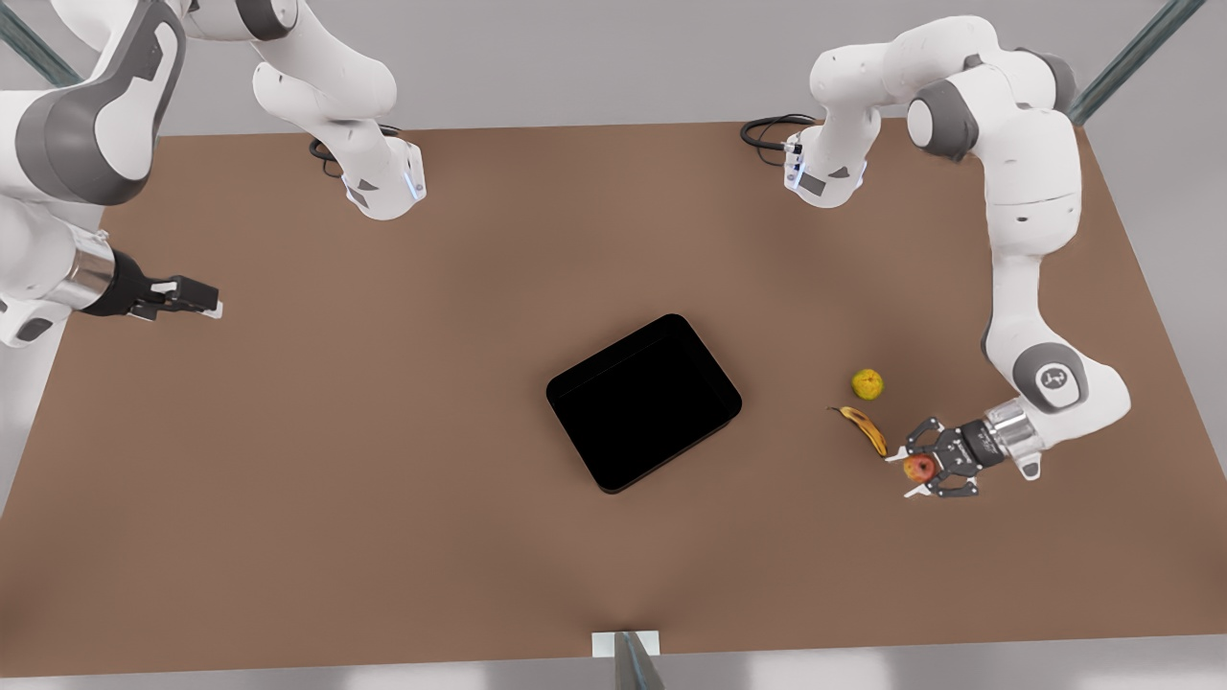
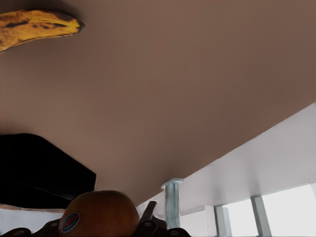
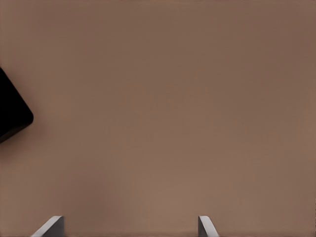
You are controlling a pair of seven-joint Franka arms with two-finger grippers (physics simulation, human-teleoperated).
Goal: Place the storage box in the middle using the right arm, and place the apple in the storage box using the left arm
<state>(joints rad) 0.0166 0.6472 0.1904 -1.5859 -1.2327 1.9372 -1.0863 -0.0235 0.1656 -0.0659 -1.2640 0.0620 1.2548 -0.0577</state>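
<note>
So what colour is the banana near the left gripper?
Yellow with brown-black spots on the curved banana, best in the left wrist view.

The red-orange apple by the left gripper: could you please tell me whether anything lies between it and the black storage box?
Nothing visible blocks the way. The small red-orange apple sits between the left gripper's fingers, and bare brown table runs from there to the black open-top storage box. The brown-spotted banana lies beside the path, not across it.
</note>
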